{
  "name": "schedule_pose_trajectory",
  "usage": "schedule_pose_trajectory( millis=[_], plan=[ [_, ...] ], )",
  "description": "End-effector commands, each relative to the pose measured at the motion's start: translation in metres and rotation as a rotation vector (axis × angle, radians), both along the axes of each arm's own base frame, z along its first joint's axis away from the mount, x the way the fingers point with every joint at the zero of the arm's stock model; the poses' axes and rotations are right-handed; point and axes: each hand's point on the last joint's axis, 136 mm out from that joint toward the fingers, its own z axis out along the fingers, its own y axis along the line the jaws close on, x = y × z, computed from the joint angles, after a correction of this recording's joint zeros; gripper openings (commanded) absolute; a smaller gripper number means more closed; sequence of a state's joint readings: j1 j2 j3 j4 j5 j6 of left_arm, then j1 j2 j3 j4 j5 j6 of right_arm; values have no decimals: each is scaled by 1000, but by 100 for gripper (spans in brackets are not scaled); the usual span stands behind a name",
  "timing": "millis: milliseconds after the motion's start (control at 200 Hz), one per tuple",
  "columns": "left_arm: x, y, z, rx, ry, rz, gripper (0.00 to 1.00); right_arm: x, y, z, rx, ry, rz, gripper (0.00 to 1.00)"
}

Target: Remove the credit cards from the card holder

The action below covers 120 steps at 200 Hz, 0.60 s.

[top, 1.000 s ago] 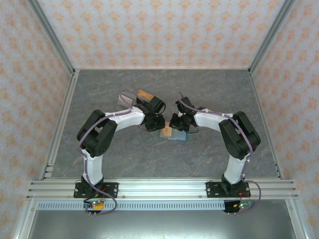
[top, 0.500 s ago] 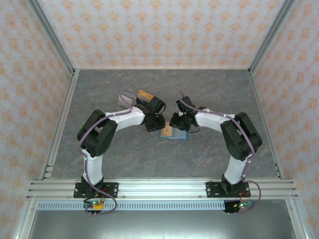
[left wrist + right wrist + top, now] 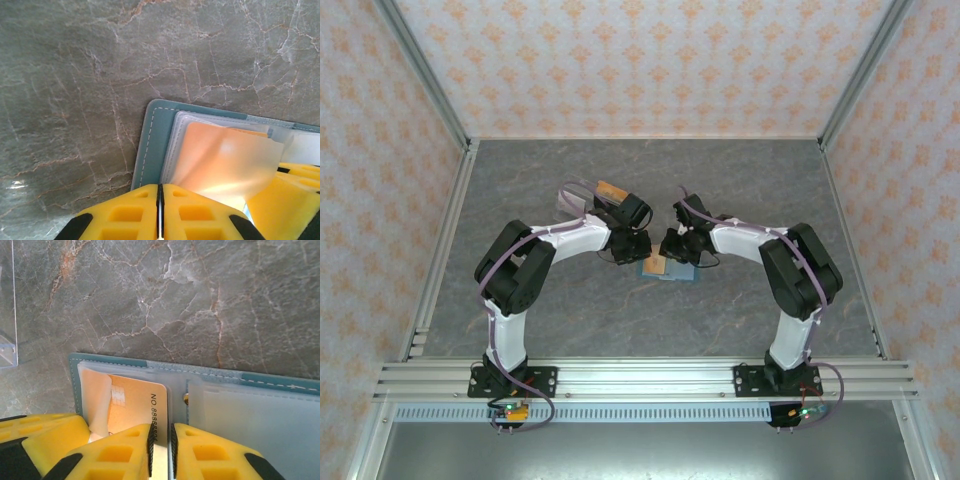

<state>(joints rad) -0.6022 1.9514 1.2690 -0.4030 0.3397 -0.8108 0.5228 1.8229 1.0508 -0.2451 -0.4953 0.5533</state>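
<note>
- Progress, top camera: the card holder [image 3: 678, 276] lies open near the middle of the surface [image 3: 760, 180], between my two arms. My left pincer [image 3: 632, 250] and right pincer [image 3: 677, 250] both reach down onto it. An orange patch shows inside it, so I judge at least one card is not out yet. Behind my left arm sits a clear tray [image 3: 572, 196] with an orange-brown thing [image 3: 611, 189] at it, too small for me to call a card.
- Left wrist camera: my left pincer's jaws are pressed together at the holder's teal edge. I cannot tell whether anything thin is caught between them. The orange card [image 3: 220, 160] sits in its pocket under a clear sleeve [image 3: 175, 145] whose flap curls upward.
- Right wrist camera: my right pincer's jaws are nearly together, with a pale thin edge between them just where the card's numbered side runs. I judge that not yet a grip on the orange card. Most of the card lies inside the left pocket. The right pocket looks pale grey, and I cannot make out its contents.
- Left to do, as I judge it: draw this card free, then empty any other pockets.
- Surface and room: grey, stone-patterned, with pale and rusty veins. The walls [image 3: 650, 60] carry a cream paper with orange motifs, framed by aluminium posts [image 3: 420, 70].
</note>
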Motion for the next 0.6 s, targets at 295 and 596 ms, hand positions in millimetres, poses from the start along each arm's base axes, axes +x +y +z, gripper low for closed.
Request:
schedule_pose_trajectory(
  millis=[295,596],
  plan=[
    [-14,4,-19,26,62,-8,11,-5,3,2,18,-11,34,5],
    [-13,15,-2,56,32,30,30,-3,-24,11,-69,-60,3,0]
  ],
)
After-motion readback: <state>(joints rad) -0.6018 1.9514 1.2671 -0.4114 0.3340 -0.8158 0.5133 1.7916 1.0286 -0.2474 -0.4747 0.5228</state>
